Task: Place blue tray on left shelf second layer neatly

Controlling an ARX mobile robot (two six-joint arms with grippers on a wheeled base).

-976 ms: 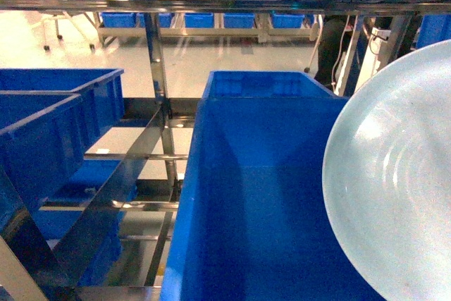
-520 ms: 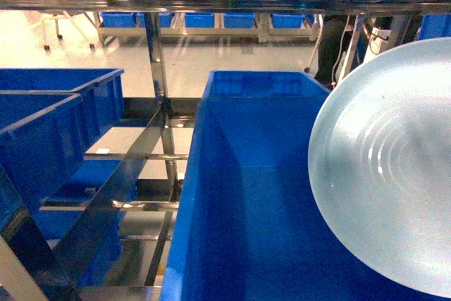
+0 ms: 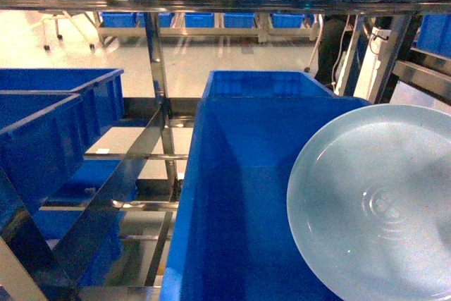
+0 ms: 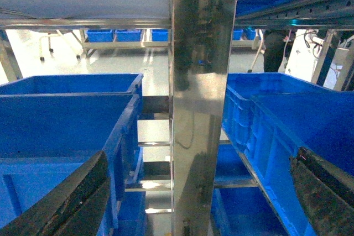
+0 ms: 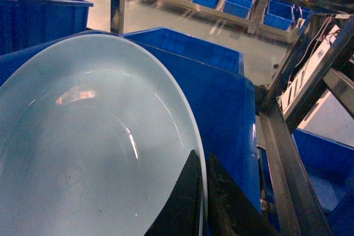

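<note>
The blue tray (image 3: 373, 206) has tipped flatter and lower over the dark crate (image 3: 239, 195), its rim clamped in the right tool (image 5: 200, 192); light, stiff, slippery plastic, best gripped at the rim.

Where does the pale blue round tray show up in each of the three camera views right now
Head: the blue tray fills the lower right, over the dark-blue crate.
Left wrist: not in it; only crates and a steel post.
Right wrist: it fills the left and centre, its rim pinched by the right gripper.
Shared landmark: the dark-blue crate under the tray.
</note>
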